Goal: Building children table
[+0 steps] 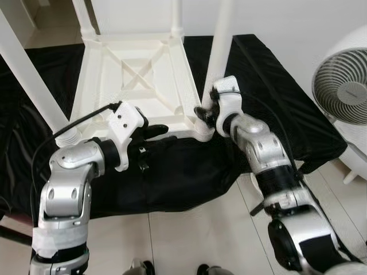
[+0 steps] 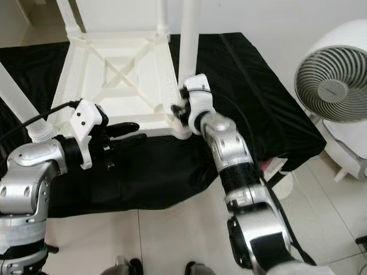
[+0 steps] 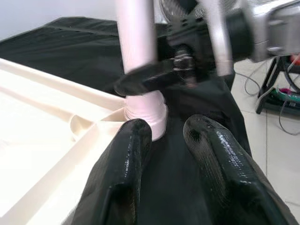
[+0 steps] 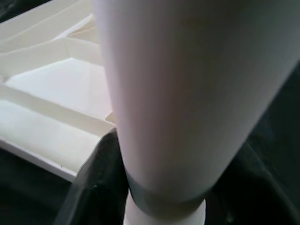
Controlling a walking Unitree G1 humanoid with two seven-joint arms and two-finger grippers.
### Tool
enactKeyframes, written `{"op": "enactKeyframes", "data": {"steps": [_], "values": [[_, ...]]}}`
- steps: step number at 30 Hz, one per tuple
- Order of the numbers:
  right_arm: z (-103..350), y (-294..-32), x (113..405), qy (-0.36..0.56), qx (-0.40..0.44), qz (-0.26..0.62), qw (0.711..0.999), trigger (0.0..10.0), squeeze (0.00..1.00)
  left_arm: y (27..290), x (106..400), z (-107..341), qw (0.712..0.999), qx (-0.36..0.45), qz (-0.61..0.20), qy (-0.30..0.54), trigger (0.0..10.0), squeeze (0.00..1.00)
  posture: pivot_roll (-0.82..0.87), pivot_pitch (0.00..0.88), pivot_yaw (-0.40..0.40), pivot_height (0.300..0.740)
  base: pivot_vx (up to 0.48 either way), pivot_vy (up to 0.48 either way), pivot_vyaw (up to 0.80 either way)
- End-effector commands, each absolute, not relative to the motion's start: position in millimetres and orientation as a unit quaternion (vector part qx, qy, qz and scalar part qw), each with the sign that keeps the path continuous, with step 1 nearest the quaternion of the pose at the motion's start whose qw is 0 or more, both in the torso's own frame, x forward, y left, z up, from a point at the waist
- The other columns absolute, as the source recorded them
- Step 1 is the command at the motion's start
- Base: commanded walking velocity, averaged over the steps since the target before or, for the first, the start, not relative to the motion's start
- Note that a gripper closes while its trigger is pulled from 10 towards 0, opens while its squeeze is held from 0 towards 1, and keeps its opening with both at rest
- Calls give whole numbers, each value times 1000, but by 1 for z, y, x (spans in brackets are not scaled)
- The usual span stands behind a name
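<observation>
The white children's table [image 1: 135, 74] lies upside down on a black cloth [image 1: 189, 172], its legs pointing up. My right gripper [image 1: 205, 114] is shut on the near right leg [image 1: 221, 46] just above its socket at the table's corner. In the right wrist view that leg [image 4: 187, 93] is very close, with a black finger [image 4: 101, 187] against it. My left gripper [image 1: 157, 137] is open, low by the table's near edge, its fingers [image 3: 126, 168] pointing toward that same corner socket [image 3: 147, 110] without touching it.
Another leg [image 1: 28, 74] rises from the near left corner, and two more [image 1: 84, 20] stand at the far corners. A white fan [image 1: 344, 86] stands on the tiled floor to the right. The cloth's edge falls to pale tiles [image 1: 189, 229] in front of me.
</observation>
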State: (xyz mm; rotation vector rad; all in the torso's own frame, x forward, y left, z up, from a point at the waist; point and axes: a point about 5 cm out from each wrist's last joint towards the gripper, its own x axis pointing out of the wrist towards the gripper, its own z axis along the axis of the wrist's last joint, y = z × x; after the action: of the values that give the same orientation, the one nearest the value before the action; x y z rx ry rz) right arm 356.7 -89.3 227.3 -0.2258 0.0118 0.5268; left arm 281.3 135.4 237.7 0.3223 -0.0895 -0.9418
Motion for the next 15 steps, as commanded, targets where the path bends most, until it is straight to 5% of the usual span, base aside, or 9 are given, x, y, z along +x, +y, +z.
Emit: {"op": "enactKeyframes", "data": {"steps": [1,15], "values": [[220,-78,344,26,-107,298,948,0,0,143,292,237,927,149,-339,-53,10000,0,-51,147,3,740,0,0,0],[195,-77,302,45,-143,273,950,0,0,159,274,215,893,176,-415,20,10000,0,-51,99,13,740,0,0,0]]}}
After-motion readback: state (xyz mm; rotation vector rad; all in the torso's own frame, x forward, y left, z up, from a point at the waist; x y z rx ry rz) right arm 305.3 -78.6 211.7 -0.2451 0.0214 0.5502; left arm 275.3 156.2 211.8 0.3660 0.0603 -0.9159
